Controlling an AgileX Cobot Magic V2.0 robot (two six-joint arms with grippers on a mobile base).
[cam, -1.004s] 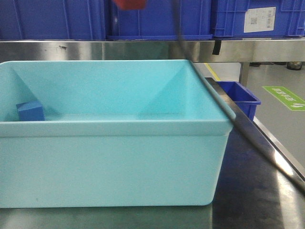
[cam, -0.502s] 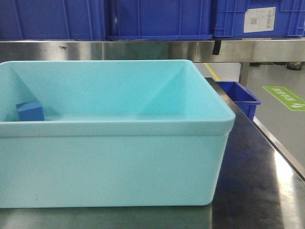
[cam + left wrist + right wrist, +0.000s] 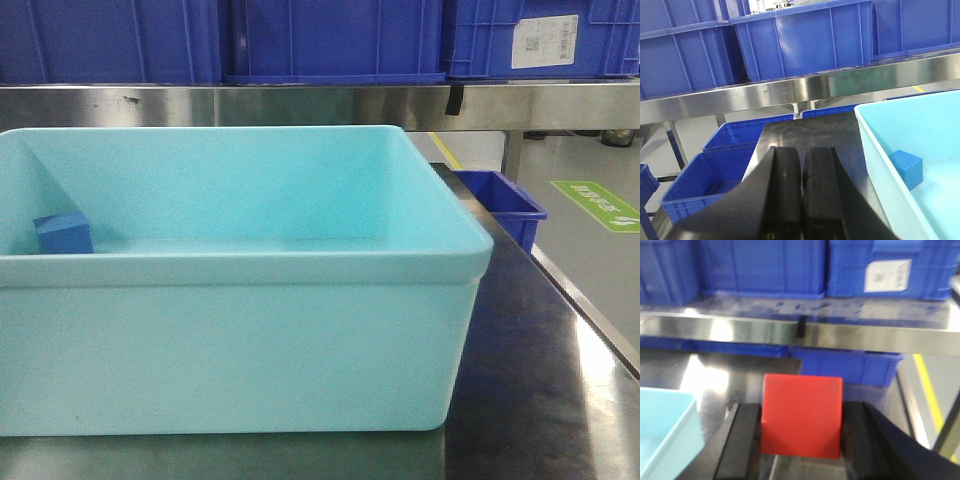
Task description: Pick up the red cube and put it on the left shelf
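- You're at a steel table (image 3: 530,400) in a warehouse-type room. There's a grey floor off to the right with a green marking (image 3: 600,205) on it.
- Right gripper (image 3: 802,432): clamped on the red cube (image 3: 802,410). One black finger (image 3: 745,437) is pressed against each side face, so you've got a solid squeeze on it.
- The cube is up in the air, not resting on anything. In the right wrist view it sits lower in frame than the shelf (image 3: 790,332) — the steel rail straight ahead — and it's not touching that.
- Dark-blue crates (image 3: 760,265) are lined up on that shelf, one with a white label (image 3: 887,275). Another blue bin (image 3: 850,367) sits under the rail.
- A corner of the turquoise tub (image 3: 670,425) shows bottom left of that view, beside the cube and lower.
- Left gripper (image 3: 802,160): jaws pressed flat together with nothing between them, hovering over the dark tabletop just left of the tub's rim.
- Inside the tub, the small blue cube (image 3: 63,233) sits on the floor against the left wall — well apart from the red one.
- Neither arm shows up in the front view.
- More blue crates (image 3: 715,175) sit down low to the left of the table.
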